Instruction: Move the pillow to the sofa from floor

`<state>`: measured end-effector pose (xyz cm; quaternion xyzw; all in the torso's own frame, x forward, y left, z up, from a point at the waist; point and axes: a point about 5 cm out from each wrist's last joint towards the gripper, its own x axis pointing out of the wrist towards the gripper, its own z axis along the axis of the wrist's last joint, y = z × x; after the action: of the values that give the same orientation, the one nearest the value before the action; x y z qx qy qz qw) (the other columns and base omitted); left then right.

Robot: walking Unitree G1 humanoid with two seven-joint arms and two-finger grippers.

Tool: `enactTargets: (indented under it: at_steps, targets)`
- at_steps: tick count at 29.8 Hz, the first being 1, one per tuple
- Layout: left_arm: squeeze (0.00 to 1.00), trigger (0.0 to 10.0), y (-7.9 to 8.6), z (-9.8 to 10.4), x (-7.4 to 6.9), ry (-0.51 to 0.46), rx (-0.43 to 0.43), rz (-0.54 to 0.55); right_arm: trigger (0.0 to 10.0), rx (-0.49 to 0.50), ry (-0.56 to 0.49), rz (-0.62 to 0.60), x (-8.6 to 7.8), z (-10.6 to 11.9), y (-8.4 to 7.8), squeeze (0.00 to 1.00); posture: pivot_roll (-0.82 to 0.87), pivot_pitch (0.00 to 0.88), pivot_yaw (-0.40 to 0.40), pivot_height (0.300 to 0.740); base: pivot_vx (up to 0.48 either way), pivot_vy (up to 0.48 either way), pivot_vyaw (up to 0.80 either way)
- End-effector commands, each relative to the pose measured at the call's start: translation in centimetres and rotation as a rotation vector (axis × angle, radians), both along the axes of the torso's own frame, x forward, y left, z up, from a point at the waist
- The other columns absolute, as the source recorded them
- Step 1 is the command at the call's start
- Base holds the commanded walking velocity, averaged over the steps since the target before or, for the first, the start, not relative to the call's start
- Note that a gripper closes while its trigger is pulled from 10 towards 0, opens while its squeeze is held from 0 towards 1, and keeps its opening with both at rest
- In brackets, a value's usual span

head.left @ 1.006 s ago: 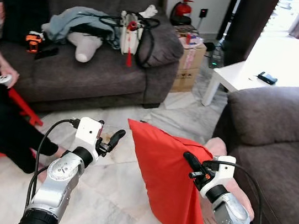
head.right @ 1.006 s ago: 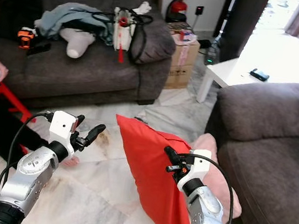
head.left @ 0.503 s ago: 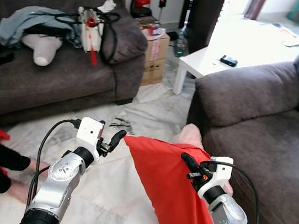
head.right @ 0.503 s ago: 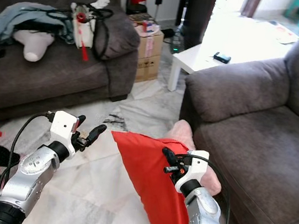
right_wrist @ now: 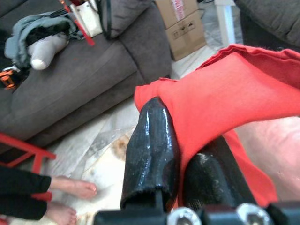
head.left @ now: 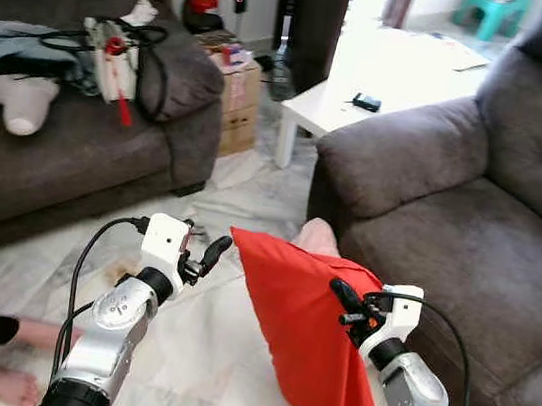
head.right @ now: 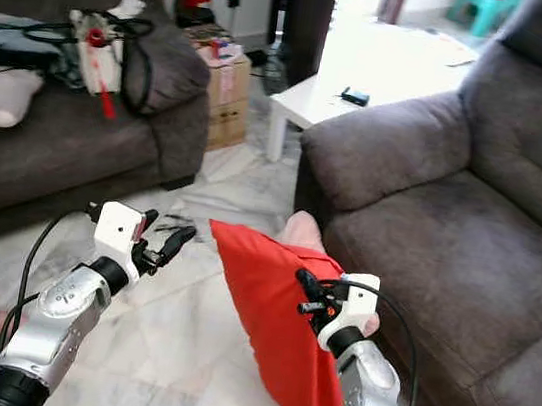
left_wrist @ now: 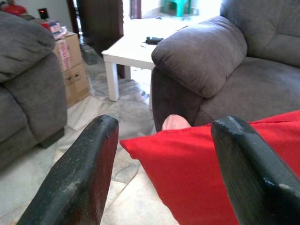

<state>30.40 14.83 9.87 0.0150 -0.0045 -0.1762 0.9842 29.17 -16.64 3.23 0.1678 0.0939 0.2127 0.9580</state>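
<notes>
R end effector point(head.left: 343, 299) pinches red pillow point(head.left: 307, 339) (off floor), L end effector point(head.left: 205, 254) open

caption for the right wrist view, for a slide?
Right gripper pinching the red pillow above the marble floor, cluttered sofa behind.

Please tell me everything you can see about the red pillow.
The pillow is plain red cloth, soft and creased. It is off the floor, hanging tilted with one corner up toward the left tool, which is open and apart from it. The right tool is shut on its upper edge. A pink cushion is behind it, before the sofa.
</notes>
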Motion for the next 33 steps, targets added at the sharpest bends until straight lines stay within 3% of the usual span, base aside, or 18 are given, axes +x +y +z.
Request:
enactTargets:
  at_steps: [1, 16, 33]
  targets:
    - [0.0, 10.0, 0.06, -0.25, -0.11, 0.012, -0.002, 0.005, 10.0, -0.001, -0.125, 0.001, 1.44, 2.41, 0.15, 0.0, -0.04, 0.087, 0.007, 0.74, 0.0, 0.244, -0.74]
    - [0.0, 10.0, 0.03, -0.26, -0.16, 0.01, 0.009, 0.005, 10.0, 0.001, -0.119, -0.007, 1.46, 2.25, 0.37, 0.0, -0.04, 0.097, 0.005, 0.74, 0.0, 0.017, -0.75]
    - [0.0, 10.0, -0.06, -0.34, -0.21, 0.009, 0.026, 0.004, 10.0, -0.001, -0.116, -0.013, 1.48, 2.17, 0.41, 0.0, -0.03, 0.104, 0.007, 0.74, 0.0, 0.216, -0.75]
